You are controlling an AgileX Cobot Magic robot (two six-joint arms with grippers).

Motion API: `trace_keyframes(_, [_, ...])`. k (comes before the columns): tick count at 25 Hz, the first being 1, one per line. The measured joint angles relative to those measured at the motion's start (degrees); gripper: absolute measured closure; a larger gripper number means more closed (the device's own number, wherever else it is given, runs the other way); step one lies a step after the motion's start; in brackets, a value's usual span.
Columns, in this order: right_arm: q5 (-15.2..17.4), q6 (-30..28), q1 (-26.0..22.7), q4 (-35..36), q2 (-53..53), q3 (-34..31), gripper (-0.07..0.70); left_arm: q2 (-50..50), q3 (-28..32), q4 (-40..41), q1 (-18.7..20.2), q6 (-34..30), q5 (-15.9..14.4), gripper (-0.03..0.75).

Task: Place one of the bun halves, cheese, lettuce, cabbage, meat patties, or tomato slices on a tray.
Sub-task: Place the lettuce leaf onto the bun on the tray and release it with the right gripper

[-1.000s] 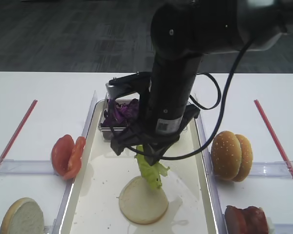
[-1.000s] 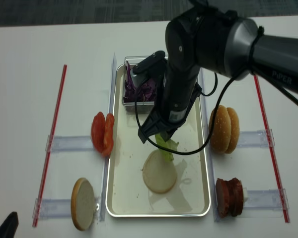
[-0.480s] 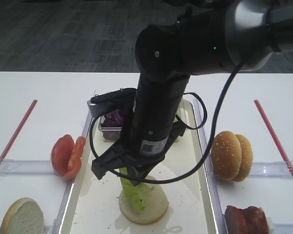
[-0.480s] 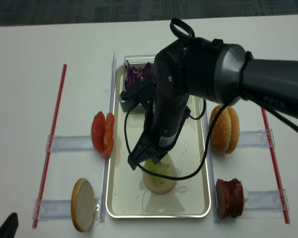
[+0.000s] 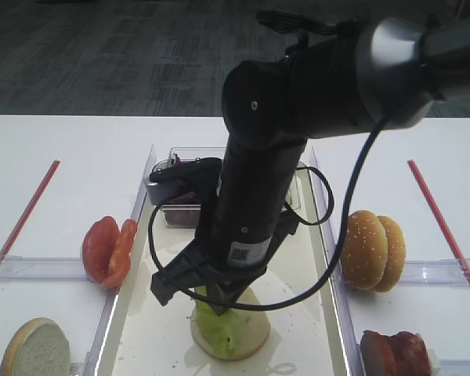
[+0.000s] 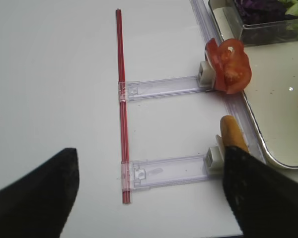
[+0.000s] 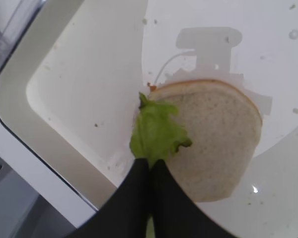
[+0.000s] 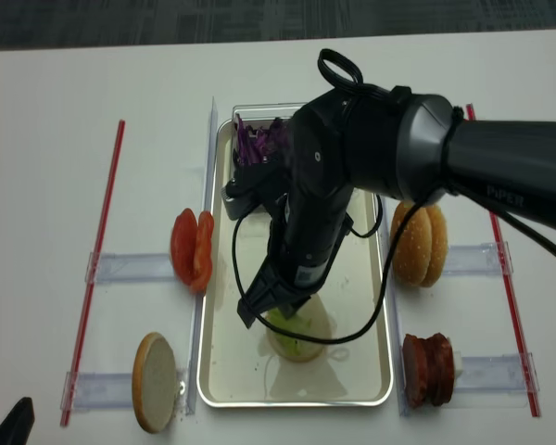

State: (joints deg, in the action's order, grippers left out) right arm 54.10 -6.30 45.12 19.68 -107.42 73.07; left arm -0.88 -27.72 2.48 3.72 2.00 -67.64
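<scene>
My right gripper (image 7: 151,166) is shut on the stem end of a crinkly light-green lettuce (image 7: 156,134) leaf. The leaf lies across the left edge of a pale cut-face bun half (image 7: 213,144) resting in the cream tray (image 7: 79,84). In the exterior high view the black arm hides most of the tray (image 5: 141,313); the lettuce (image 5: 211,321) shows under the right gripper (image 5: 215,298), on the bun half (image 5: 251,333). My left gripper (image 6: 149,198) hangs open over bare table, left of the tray, holding nothing.
Tomato slices (image 5: 108,249) and a pale bun half (image 5: 37,348) stand on clear holders left of the tray. Seeded bun halves (image 5: 370,249) and meat patties (image 5: 395,352) stand on its right. A clear tub of purple cabbage (image 8: 259,144) sits at the tray's far end. Red straws (image 5: 25,211) flank the table.
The right arm has come down and toward the tray's near end with the lettuce. The leaf hung above the bun half before and now rests on it.
</scene>
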Motion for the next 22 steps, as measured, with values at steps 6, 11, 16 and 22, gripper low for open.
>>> trace_keyframes(6, [-1.6,-0.3,0.0,0.0,0.0,-1.6,0.584,0.0,0.0,0.0,0.0,0.0,0.0,0.170])
trace_keyframes(11, [-2.3,0.0,0.0,-0.3,-1.0,-1.6,0.584,0.0,0.0,0.0,0.0,0.0,0.0,0.170])
trace_keyframes(16, [-2.3,-0.4,0.0,-1.5,-2.5,-1.6,0.584,0.0,0.0,0.0,0.0,0.0,0.0,0.170])
trace_keyframes(22, [-2.5,0.7,0.0,-4.6,-2.6,-1.6,0.584,0.0,0.0,0.0,0.0,0.0,0.0,0.170])
